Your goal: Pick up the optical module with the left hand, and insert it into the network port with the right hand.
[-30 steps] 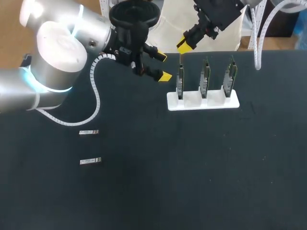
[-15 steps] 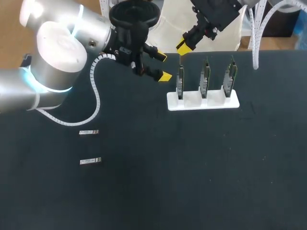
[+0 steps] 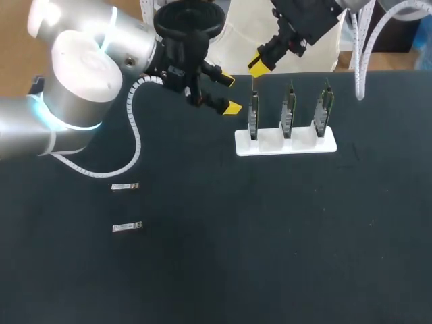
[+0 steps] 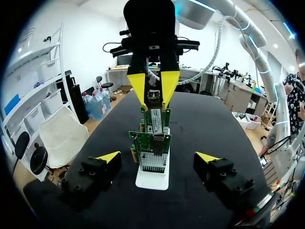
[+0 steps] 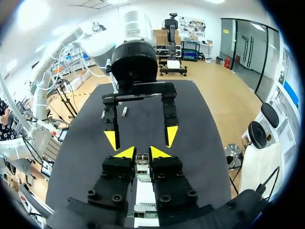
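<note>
Three green cards (image 3: 288, 111) upright in white rack (image 3: 285, 144). Above rack's left-end card: right gripper (image 3: 259, 65), fingers narrow, pinched on optical module (image 4: 153, 97), module at card's top edge. Just left of rack: left gripper (image 3: 229, 94), spread wide, nothing held. Well left of rack, flat on table (image 3: 270, 236): two more modules (image 3: 125, 186).

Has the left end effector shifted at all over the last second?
No. The left end effector hangs at the same spot, just left of the white card holder, with its fingers open.
</note>
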